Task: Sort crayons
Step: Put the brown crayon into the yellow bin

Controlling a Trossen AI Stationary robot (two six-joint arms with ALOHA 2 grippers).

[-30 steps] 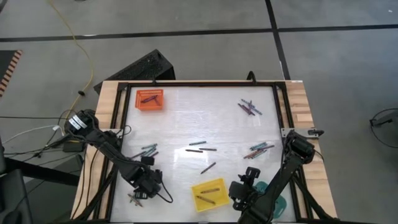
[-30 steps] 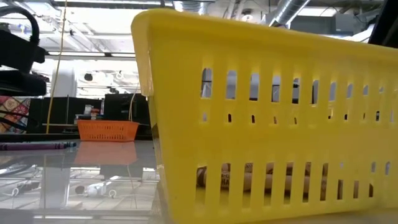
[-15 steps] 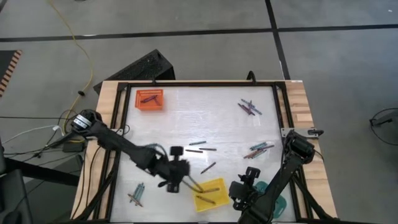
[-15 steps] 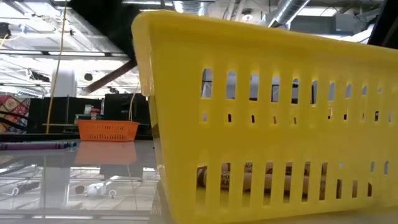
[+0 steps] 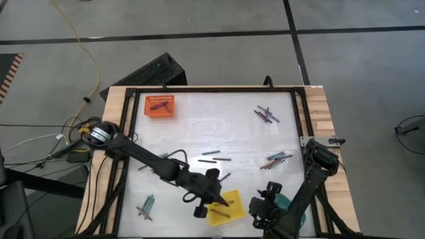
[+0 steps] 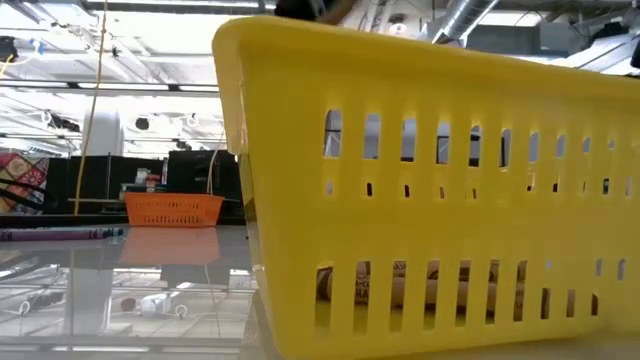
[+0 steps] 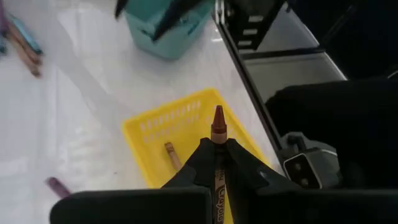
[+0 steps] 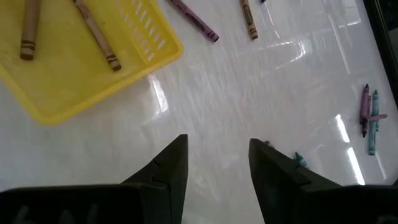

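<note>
A brown crayon (image 7: 217, 134) is clamped tip-out between the left gripper's (image 7: 216, 163) closed fingers, over the yellow tray (image 5: 223, 206) at the near edge of the table (image 5: 199, 126). The left wrist view shows this grip best, and its wrapper lettering seems to read "Crayola". The low view shows mostly the tray wall, with crayons behind its slots. Two more crayons (image 8: 96, 30) lie in the tray; others lie scattered (image 5: 265, 115) far right. The right gripper (image 8: 214, 165) waits near right, fingers apart, beside a teal tray (image 7: 163, 28). An orange tray (image 5: 159, 106) sits far left.
</note>
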